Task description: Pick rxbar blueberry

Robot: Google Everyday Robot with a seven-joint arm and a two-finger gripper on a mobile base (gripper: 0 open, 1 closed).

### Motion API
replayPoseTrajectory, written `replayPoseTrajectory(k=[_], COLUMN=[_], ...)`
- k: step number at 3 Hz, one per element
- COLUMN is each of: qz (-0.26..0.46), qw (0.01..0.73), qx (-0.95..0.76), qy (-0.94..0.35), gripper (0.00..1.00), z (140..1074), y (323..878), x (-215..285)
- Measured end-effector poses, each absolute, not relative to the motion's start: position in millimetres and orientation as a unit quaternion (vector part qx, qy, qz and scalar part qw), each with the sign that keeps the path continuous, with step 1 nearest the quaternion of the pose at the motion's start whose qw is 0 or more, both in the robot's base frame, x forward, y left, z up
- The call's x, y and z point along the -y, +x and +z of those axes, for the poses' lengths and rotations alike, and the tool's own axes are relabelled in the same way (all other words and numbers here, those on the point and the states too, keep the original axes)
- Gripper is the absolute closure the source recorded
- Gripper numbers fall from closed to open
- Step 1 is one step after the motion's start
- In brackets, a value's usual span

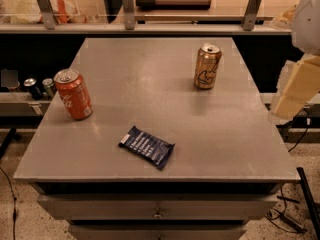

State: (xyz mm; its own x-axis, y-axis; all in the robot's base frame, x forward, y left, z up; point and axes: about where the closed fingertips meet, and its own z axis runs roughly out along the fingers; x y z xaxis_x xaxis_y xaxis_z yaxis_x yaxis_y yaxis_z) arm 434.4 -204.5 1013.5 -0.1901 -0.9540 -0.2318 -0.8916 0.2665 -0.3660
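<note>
Rxbar blueberry (146,147) lying untouched near worktop (150,94) front edge; tool (294,95) hanging off right edge, grip impossible to tell. Approaching stage: needing reaching across, then descending.

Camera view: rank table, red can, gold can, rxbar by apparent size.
1. table
2. red can
3. rxbar blueberry and gold can, about alike, not ranked.
The gold can stands farther back, so red-versus-gold is unsure. The gripper hangs at the right edge, beside the table.

On the table (150,84) the rxbar blueberry (146,147) lies at six o'clock, red can (73,94) at nine, gold can (207,66) at one, gripper (295,91) off the edge at three.
</note>
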Motion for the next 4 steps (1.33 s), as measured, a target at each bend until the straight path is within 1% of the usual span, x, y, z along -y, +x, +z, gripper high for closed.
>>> replayPoseTrajectory(k=[2,3,4], qz=[-0.072,-0.044,0.007], qw=[0.215,0.211,0.21], qx=[-0.768,-0.775,-0.784], qy=[-0.599,-0.594,-0.584], gripper=[0.0,0.0,0.0], z=[1018.3,1008.8,979.4], y=[434.2,434.3,436.0], x=[204.1,184.0,149.3])
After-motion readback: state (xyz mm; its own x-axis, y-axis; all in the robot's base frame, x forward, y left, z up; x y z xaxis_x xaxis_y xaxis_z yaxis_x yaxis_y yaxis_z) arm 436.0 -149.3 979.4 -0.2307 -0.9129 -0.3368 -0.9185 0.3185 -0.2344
